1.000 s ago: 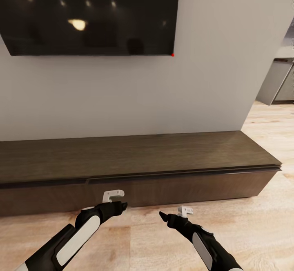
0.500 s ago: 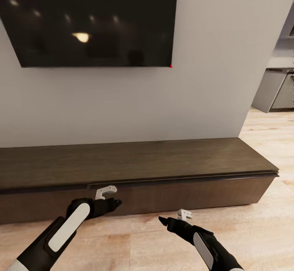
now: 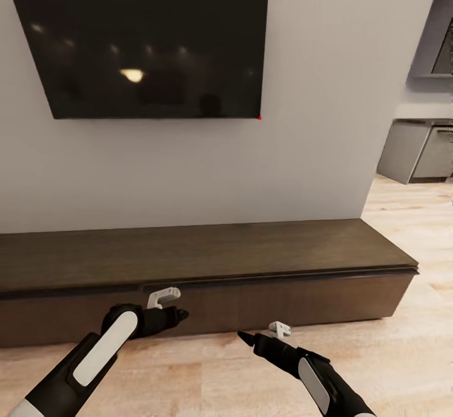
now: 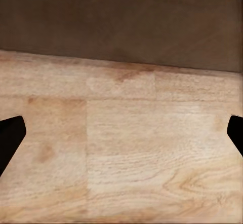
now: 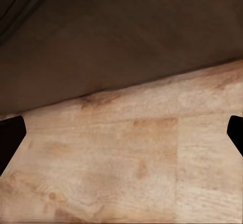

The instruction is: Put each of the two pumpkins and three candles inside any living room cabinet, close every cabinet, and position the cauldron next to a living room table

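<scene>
Left gripper (image 3: pixel 181 314) spread wide and empty, now held over the floor short of the dark front of the cabinet (image 3: pixel 207 253) during a move back; right gripper (image 3: pixel 242 337), likewise wide, low over the wood floor (image 3: pixel 207 373). Front apparently shut, backing further away likely next.

Long dark-brown cabinet (image 3: pixel 251 297), fronts closed, against wall.

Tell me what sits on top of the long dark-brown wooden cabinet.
The top of the long dark-brown wooden cabinet is bare as far as the head view shows. Its left end runs out of frame, and its closed fronts hide whatever is inside.
</scene>
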You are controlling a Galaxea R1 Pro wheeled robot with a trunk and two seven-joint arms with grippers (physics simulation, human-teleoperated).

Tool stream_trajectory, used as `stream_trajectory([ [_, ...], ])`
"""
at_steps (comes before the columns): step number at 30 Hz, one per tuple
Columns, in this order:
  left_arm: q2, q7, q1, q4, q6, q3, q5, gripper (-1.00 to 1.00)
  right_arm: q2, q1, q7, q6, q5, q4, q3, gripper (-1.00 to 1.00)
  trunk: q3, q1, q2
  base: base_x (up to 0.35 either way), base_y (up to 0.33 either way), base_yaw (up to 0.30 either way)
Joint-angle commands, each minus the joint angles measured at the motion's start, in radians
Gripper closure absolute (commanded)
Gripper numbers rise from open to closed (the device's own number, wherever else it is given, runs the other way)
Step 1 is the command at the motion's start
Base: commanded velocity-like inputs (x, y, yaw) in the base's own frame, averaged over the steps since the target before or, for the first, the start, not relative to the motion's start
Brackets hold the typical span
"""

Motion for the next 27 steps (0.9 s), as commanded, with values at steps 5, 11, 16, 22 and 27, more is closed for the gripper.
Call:
stream_trajectory([
  [5, 0.001, 0.011, -0.001, -0.001, 0.001, -0.002, 0.010, -1.00, 0.000, 0.000, 0.003, 0.006, -0.006, 0.001, 0.001, -1.00, 0.018, -0.003, 0.001, -0.328, 0.000, 0.000],
  [11, 0.001, 0.011, -0.001, -0.001, 0.001, -0.002, 0.010, -1.00, 0.000, 0.000, 0.008, 0.005, -0.009, 0.040, 0.001, -1.00, 0.042, -0.006, 0.002, -0.249, 0.000, 0.000],
  [16, 0.001, 0.010, -0.001, -0.001, 0.001, -0.002, 0.010, -1.00, 0.000, 0.000, 0.007, 0.003, -0.009, 0.048, 0.001, -1.00, 0.061, -0.008, 0.003, -0.031, 0.000, -0.077],
  [22, 0.001, 0.010, -0.001, -0.001, 0.001, -0.001, 0.011, -1.00, 0.001, 0.000, 0.005, 0.003, -0.010, 0.050, 0.001, -1.00, 0.084, -0.011, 0.005, -0.002, 0.000, -0.045],
  [27, 0.001, 0.010, -0.001, -0.001, 0.001, -0.002, 0.012, -1.00, 0.000, 0.000, 0.004, 0.004, -0.011, 0.050, 0.000, -1.00, 0.104, -0.013, 0.006, 0.000, 0.000, -0.004],
])
